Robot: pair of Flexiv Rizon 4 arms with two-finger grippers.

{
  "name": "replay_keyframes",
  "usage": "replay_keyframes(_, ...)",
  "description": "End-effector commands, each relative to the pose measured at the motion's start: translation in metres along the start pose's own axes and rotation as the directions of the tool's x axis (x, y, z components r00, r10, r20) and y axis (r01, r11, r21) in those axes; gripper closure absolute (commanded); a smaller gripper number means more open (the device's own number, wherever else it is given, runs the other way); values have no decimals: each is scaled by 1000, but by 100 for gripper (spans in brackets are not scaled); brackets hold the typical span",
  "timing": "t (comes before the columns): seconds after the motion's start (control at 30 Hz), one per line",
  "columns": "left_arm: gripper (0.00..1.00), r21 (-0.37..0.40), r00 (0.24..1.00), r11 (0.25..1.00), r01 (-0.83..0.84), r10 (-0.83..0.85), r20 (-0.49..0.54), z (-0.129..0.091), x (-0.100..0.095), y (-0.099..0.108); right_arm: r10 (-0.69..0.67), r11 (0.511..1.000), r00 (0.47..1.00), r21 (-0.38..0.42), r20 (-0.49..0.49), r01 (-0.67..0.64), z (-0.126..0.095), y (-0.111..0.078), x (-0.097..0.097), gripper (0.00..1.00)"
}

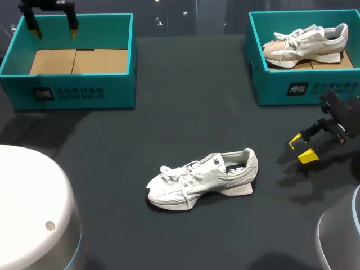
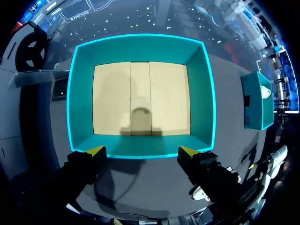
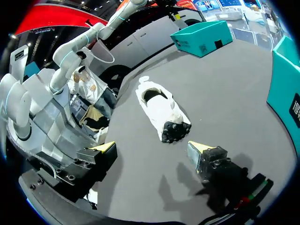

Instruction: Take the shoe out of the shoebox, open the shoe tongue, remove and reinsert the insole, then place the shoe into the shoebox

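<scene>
low in the middle of the frame the shoe [image 1: 202, 180] lies upright on the table [image 1: 185, 84], likely light, soft on top, stiffer at the heel rim [image 1: 250, 156], a fair hold for the spread right claw [image 1: 302, 148] nearby, the left claw [image 1: 54, 32] spread above the upper-left box [image 1: 79, 93].

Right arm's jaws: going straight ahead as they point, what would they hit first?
Most likely the white shoe, heel end first; it lies directly ahead of the open jaws. Depth is unclear, so they might graze the table before it.
</scene>
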State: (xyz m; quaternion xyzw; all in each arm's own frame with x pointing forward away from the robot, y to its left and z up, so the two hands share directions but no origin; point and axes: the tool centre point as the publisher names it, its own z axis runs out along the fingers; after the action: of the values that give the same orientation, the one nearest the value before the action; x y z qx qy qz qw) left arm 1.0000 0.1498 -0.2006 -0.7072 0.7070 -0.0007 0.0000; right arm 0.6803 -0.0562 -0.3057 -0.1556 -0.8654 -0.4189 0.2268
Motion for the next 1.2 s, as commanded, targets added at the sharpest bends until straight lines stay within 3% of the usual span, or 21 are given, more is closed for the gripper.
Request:
replay_keyframes(0.03,0,-1,1000,1000,0,0,1,0,0,0,-300,944,954,-143,-5,296,2,-6,1,0)
replay_keyframes(0.47,0,-1,1000,1000,0,0,1,0,0,0,-300,944,954,-143,-5,296,2,-6,1,0)
replay_keyframes(0.7,0,-1,1000,1000,0,0,1,0,0,0,-434,895,899,-87,53,438,2,-16,-9,0)
replay_keyframes(0.97,0,-1,1000,1000,0,0,1,0,0,0,-585,797,807,-127,80,591,-5,-32,-14,0)
replay_keyframes(1.2,0,-1,1000,1000,0,0,1,0,0,0,-595,790,801,-132,69,599,-4,-35,-17,0)
